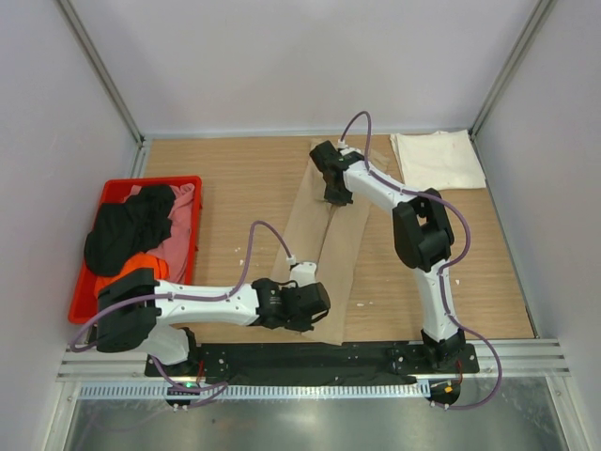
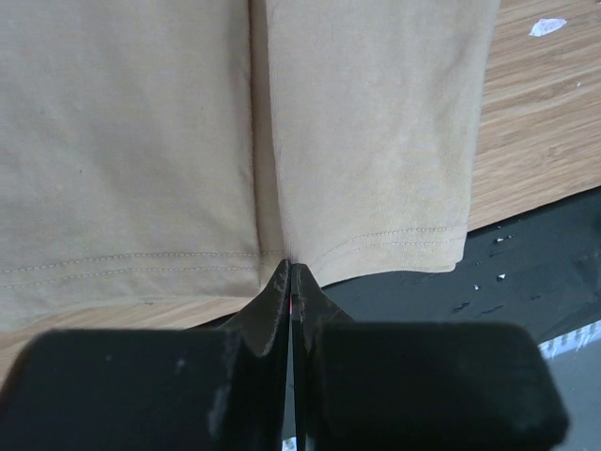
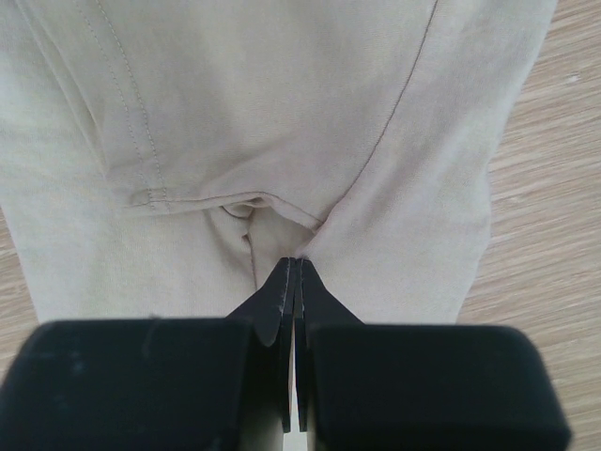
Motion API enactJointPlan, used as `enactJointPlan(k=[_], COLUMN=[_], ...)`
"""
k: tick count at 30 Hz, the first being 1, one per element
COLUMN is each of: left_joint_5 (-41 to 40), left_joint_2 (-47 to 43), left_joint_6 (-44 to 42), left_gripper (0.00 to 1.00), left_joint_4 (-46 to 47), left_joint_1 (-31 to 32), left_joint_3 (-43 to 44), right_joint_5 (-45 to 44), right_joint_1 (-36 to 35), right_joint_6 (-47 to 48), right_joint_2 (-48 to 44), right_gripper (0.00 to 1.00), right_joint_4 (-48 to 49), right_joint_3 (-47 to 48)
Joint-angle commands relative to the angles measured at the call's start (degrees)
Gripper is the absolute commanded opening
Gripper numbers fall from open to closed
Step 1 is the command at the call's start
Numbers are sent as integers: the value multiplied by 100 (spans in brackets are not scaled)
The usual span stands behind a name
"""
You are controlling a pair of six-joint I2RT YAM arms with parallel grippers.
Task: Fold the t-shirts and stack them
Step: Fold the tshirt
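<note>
Tan t-shirt point(image 1: 329, 246), laid as a long folded strip mid table point(image 1: 235, 174), is judged light, limp and sag-prone, best held at hem and collar ends, where left gripper point(image 2: 292, 274) and right gripper point(image 3: 296, 265) are seen pinched onto its cloth.

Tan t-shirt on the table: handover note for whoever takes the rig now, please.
Grippers: left gripper shut on the near hem of the tan t-shirt; right gripper shut on its far end.
It lies mid-table, folded lengthwise into a strip.
Done: cream-white t-shirt folded at the far right corner.
In the red bin, heaped: black t-shirt, pink t-shirt, orange t-shirt.
To do: fold the tan one crosswise, stack it, then the binned three.
</note>
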State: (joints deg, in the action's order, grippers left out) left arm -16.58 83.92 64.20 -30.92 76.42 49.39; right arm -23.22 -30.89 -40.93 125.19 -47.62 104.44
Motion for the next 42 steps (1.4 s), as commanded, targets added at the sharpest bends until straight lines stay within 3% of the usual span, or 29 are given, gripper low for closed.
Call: enactJointPlan(k=[1, 5, 7, 12, 15, 19, 28, 42], left_joint_5=[-302, -398, -434, -583, -601, -199, 357, 278], left_joint_2=[-43, 177, 335, 397, 239, 186, 668, 1126], left_joint_6=[119, 84, 66, 22, -109, -504, -725, -716], left_gripper=[0, 3, 12, 29, 30, 31, 32, 33], left_joint_4=[-178, -379, -502, -934, -873, -102, 859, 605], left_joint_1=[39, 39, 39, 39, 83, 197, 233, 233], left_joint_3=[106, 229, 360, 642, 817, 950, 827, 792], right_joint_5=[-112, -95, -95, -77, -42, 37, 756, 1364], right_joint_1=[-22, -22, -22, -22, 22, 197, 1066, 1990], right_joint_6=[-3, 50, 85, 129, 164, 313, 735, 1500], right_joint_2=[-144, -100, -56, -134, -354, -495, -653, -74], right_gripper=[1, 1, 2, 18, 27, 33, 34, 32], right_joint_4=[130, 130, 104, -160, -160, -81, 612, 1492], right_joint_3=[41, 32, 85, 287, 322, 366, 16, 243])
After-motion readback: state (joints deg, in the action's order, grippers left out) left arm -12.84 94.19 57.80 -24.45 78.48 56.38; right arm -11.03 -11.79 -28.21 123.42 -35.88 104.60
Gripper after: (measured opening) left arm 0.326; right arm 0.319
